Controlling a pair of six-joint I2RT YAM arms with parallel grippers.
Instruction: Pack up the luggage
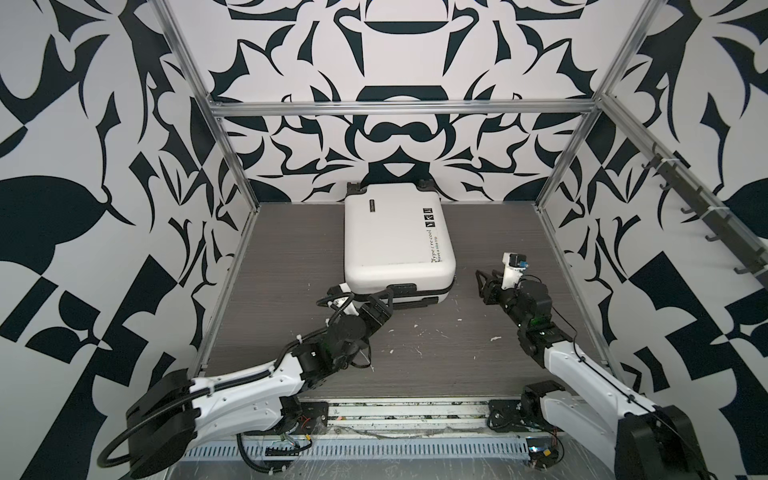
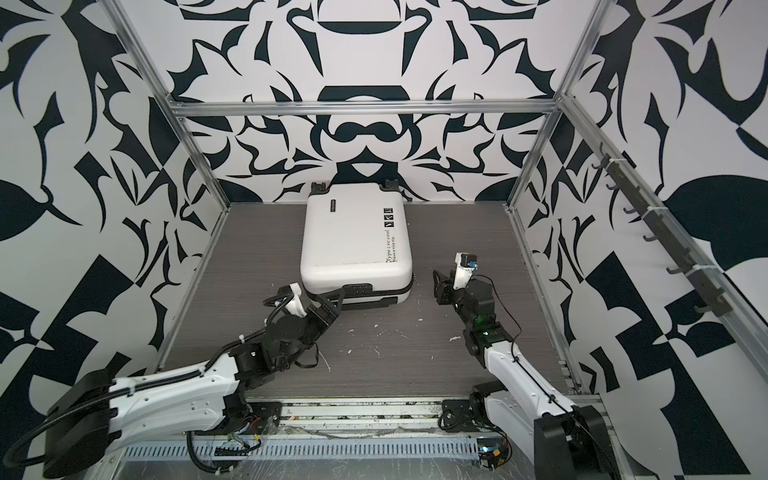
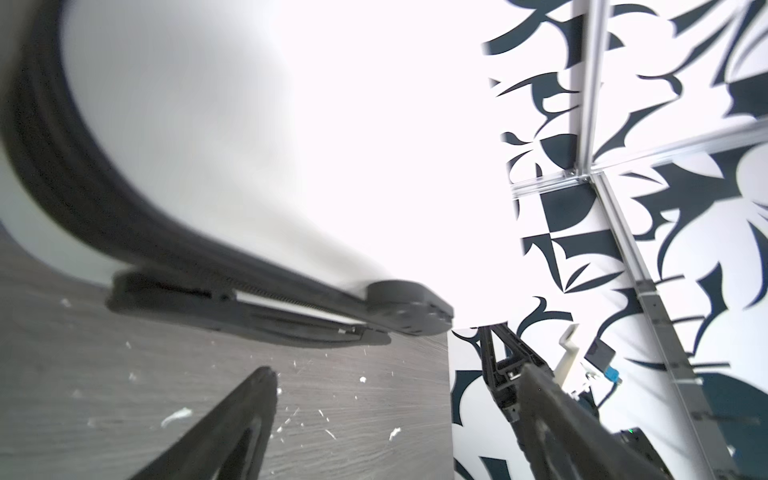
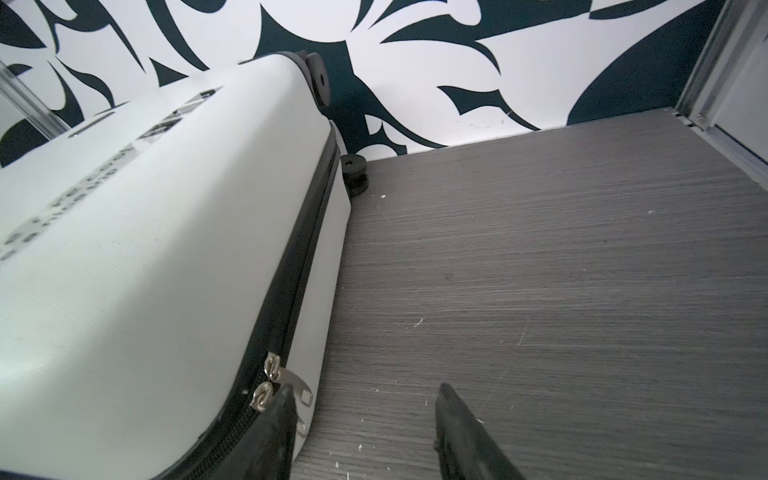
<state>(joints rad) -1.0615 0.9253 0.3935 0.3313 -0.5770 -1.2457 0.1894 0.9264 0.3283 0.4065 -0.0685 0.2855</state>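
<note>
The white luggage lies flat and closed at the back middle of the table, sticker side up, wheels toward the back wall. My left gripper is open at its front edge beside the black handle. Only table, patterned wall and part of my right arm show between the left gripper's fingers. My right gripper is open just right of the front right corner. In the right wrist view one finger of the right gripper is beside the metal zipper pulls, with nothing between the jaws.
White flecks are scattered over the grey wood-grain table. Aluminium frame posts and black-and-white patterned walls enclose the table on three sides. A rail of black hooks runs along the right wall.
</note>
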